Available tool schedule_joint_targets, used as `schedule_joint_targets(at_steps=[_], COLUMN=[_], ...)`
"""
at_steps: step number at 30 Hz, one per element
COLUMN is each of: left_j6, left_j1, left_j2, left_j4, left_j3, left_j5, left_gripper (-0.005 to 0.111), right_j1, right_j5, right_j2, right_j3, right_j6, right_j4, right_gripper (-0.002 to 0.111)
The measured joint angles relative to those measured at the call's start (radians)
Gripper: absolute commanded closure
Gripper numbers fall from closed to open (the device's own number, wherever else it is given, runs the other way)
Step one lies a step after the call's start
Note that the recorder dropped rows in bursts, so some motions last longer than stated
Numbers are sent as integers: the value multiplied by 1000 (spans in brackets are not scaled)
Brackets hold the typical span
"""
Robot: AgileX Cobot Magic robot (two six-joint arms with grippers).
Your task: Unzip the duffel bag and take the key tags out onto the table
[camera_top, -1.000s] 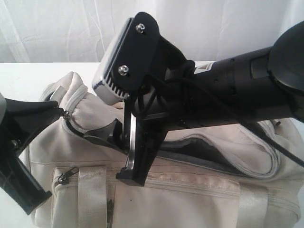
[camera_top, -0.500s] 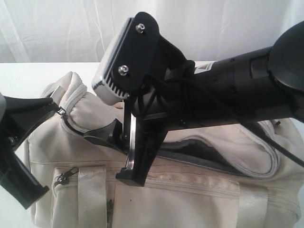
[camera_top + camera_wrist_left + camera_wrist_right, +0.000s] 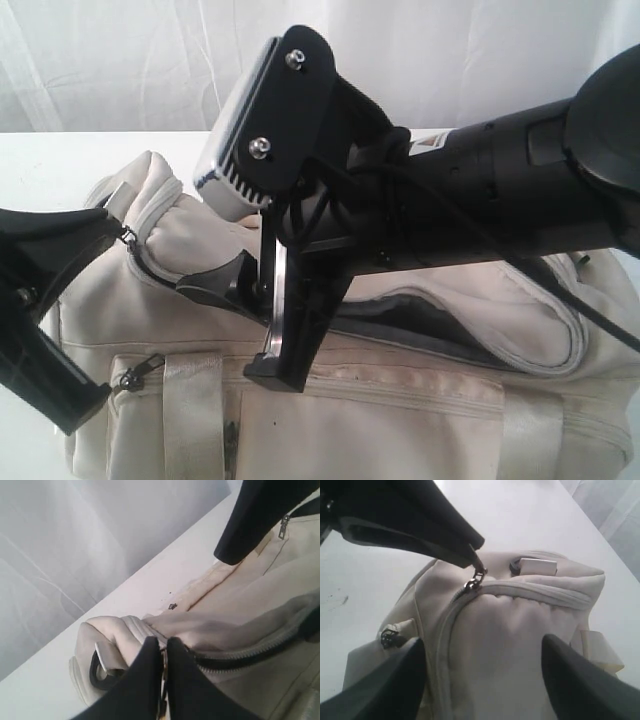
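The cream duffel bag (image 3: 400,410) lies on the white table (image 3: 50,160). Its top zipper gapes along the right, showing dark grey lining (image 3: 420,318). My left gripper (image 3: 118,230) is at the bag's left end, shut on the zipper pull (image 3: 478,575); in the left wrist view its fingers (image 3: 150,680) pinch the metal tab between them. My right gripper (image 3: 235,330) hangs open over the bag's top, its fingers (image 3: 395,680) straddling bunched fabric (image 3: 500,640) without gripping it. The key tags are hidden.
A black D-ring (image 3: 97,670) with webbing sits at the bag's left end. A side pocket zip pull (image 3: 130,376) hangs on the front face. White curtain (image 3: 150,60) backs the table. My right arm (image 3: 480,190) spans the scene above the bag.
My left gripper has shifted slightly left and lower, still pinching the zipper pull, drawing the bag's end fabric with it. The right arm has not moved.
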Motion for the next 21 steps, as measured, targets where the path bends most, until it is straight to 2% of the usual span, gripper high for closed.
schedule_joint_targets(at_steps=[4,9,18,21], left_j6=[-63,-66,211,228], left_j1=[0,0,0,0], left_j2=[0,0,0,0], left_j4=[58,163,120,117], left_j3=[37,72,74,74], left_j5=[0,0,-3,-3], left_gripper=[107,107,107,107], right_j1=[0,0,0,0], right_j5=[0,0,0,0], right_j2=[0,0,0,0], right_j3=[0,0,0,0], right_j6=[0,0,0,0], right_j4=[0,0,0,0], right_gripper=[46,46,46,46])
